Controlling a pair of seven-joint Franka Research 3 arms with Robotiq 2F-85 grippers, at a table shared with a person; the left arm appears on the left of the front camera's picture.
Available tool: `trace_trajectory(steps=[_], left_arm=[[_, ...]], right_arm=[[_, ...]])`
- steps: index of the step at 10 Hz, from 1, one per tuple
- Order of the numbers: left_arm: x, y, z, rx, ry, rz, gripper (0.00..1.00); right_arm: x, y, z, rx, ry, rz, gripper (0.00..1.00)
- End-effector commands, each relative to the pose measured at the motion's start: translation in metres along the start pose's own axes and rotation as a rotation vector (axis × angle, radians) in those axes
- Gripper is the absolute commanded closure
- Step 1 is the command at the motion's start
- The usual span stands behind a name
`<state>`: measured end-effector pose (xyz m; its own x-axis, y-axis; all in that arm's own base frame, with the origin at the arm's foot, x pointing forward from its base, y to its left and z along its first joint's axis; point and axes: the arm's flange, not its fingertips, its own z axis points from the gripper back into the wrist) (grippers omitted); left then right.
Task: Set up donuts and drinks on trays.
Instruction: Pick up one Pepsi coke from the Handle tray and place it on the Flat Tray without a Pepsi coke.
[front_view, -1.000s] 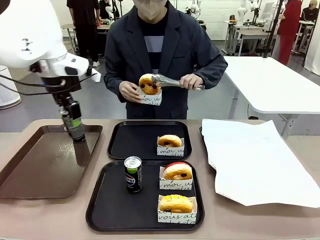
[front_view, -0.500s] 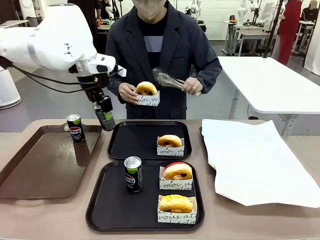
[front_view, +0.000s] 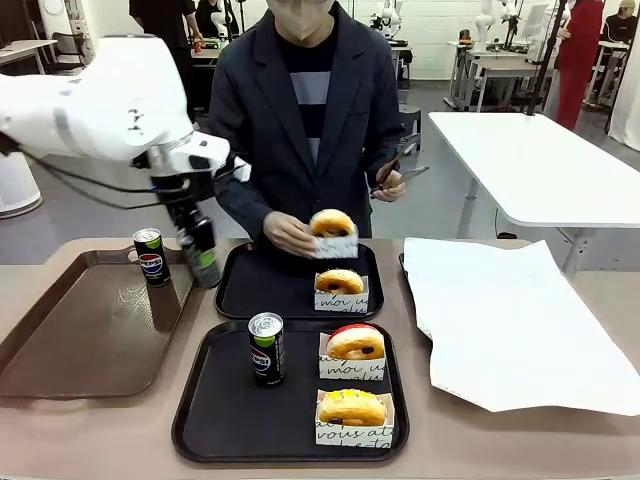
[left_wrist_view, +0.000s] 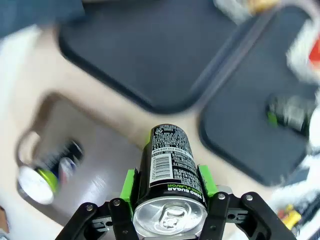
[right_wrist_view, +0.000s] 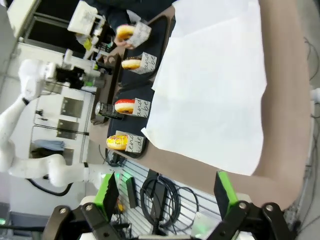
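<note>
**Inspector:** While the front view shows the left gripper (front_view: 203, 262) above the can it carries, what does the left wrist view add?

**Assistant:** It shows the green pads (left_wrist_view: 129, 184) clamped on both sides of a black Pepsi can (left_wrist_view: 169, 172), silver lid toward the camera, barcode along its side. In the front view that can hangs tilted over the gap between the brown tray (front_view: 60, 340) and the far black tray (front_view: 260, 285).

**Inspector:** The right gripper (right_wrist_view: 168, 192)?

**Assistant:** The right wrist view shows its fingers spread wide with nothing between them, off the table's edge beside the white paper sheet (right_wrist_view: 215, 95).

**Inspector:** Other drinks?

**Assistant:** 2. 1 can (front_view: 150, 257) stands upright at the brown tray's far corner; another (front_view: 266, 349) stands upright on the near black tray (front_view: 215, 420), left of the donuts. The left wrist view blurs both.

**Inspector:** Donuts?

**Assistant:** 4, each in a white paper with black script. On the near tray, a yellow-topped donut (front_view: 351, 407) sits nearest, a red-topped donut (front_view: 355, 342) behind it. On the far tray sits a golden-brown donut (front_view: 340, 281). The person's hand (front_view: 290, 236) holds a 4th donut (front_view: 332, 223) just above that tray's far edge.

**Inspector:** The person's other hand (front_view: 390, 184)?

**Assistant:** Raised at the chest, holding metal tongs (front_view: 403, 177).
</note>
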<state>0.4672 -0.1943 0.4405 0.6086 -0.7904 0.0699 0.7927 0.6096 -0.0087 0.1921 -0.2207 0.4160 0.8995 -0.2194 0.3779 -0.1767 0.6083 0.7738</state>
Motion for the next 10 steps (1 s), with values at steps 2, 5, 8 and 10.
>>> trace_trajectory(steps=[2,5,8,10], left_arm=[[-0.141,-0.069,0.001,0.0,-0.018,-0.092,0.42],[-0.149,-0.06,0.001,0.003,-0.016,-0.077,0.42],[-0.107,-0.06,0.026,0.072,-0.066,-0.079,0.42],[-0.037,-0.034,0.051,0.113,-0.08,-0.08,0.42]], right_arm=[[0.002,0.0,-0.001,0.024,-0.024,0.015,0.0],[0.002,0.0,-0.001,0.024,-0.024,0.015,0.0],[0.002,0.0,-0.001,0.024,-0.024,0.015,0.0],[0.002,0.0,-0.001,0.024,-0.024,0.015,0.0]])
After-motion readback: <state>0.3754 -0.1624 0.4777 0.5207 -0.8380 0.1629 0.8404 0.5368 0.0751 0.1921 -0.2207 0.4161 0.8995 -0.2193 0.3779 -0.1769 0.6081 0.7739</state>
